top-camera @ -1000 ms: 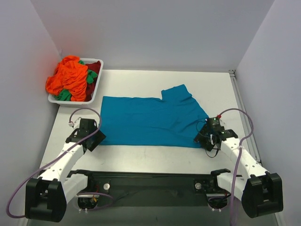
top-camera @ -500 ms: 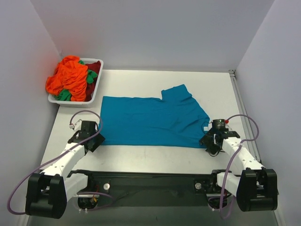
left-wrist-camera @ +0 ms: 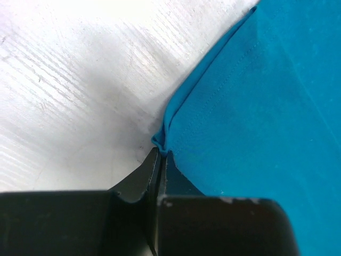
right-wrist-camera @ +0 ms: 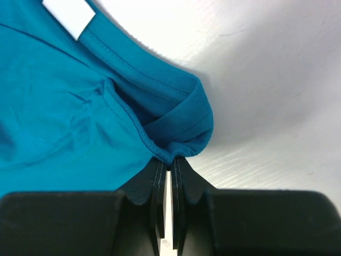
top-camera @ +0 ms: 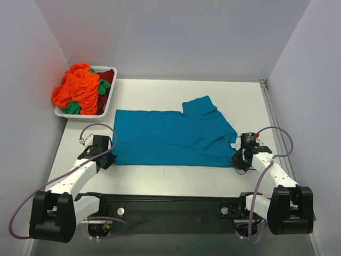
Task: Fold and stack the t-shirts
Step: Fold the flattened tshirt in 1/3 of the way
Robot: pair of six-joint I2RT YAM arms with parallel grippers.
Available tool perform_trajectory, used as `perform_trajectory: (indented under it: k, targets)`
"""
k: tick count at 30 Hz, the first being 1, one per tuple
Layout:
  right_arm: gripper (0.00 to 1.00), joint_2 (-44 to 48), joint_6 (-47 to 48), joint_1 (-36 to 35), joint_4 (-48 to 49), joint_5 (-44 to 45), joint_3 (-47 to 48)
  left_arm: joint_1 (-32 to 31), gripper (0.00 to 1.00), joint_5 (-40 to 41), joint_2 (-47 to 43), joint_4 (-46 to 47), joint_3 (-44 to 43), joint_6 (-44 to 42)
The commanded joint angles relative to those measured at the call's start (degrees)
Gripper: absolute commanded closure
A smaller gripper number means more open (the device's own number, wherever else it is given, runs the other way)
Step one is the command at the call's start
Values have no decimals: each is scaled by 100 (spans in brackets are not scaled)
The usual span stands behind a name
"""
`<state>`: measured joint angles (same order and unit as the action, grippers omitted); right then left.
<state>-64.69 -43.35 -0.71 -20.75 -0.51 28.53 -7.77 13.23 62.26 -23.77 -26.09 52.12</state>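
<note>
Left hand (left-wrist-camera: pixel 160 156) pinches a corner of the blue shirt (top-camera: pixel 170 138) at seven o'clock. Right hand (right-wrist-camera: pixel 169 160) pinches its neck edge at four o'clock. It lies flat on the surface (top-camera: pixel 176 176), folded in half lengthwise. At ten o'clock, other shirts (top-camera: pixel 77 90) wait in the tray (top-camera: pixel 110 68). Nothing is stacked.

Overhead view, wrist close-ups sharing teal t-shirt (top-camera: pixel 170 138)

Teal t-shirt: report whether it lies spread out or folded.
Apparently folded in half lengthwise: the teal t-shirt lies flat on the table, only one sleeve showing; left claw and right claw are shut on its near corners.
</note>
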Motion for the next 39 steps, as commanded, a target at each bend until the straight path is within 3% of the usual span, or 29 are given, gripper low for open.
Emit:
perform_trajectory:
  k: [1,10,19,20,23,24,28,33,39]
  targets:
    - [100,175,20,36,-271,-131,179,39,100,188,-161,-426,-336,-88]
    - [100,1151,-682,62,-1764,34,372,48,100,390,-1180,-1541,-344,105]
    - [100,1880,-1070,54,-2908,228,513,4,100,303,-1533,-2017,-309,501]
    - [100,1985,-1105,62,-2934,210,513,12,92,303,-1533,-2096,-335,571]
    - [83,2030,-1140,54,-2987,113,530,21,69,276,-1541,-2176,-371,641]
    - [72,2013,-1132,53,-2987,95,539,21,52,267,-1541,-2193,-432,642]
    - [49,1785,-1079,53,-2961,-37,688,21,32,398,-1541,-2272,-739,519]
    - [47,1056,-868,-34,-2672,34,1303,12,30,618,-1261,-1895,-1442,-70]
    - [49,-271,212,-447,-1154,-667,2225,-189,35,767,363,-1174,-2663,-466]
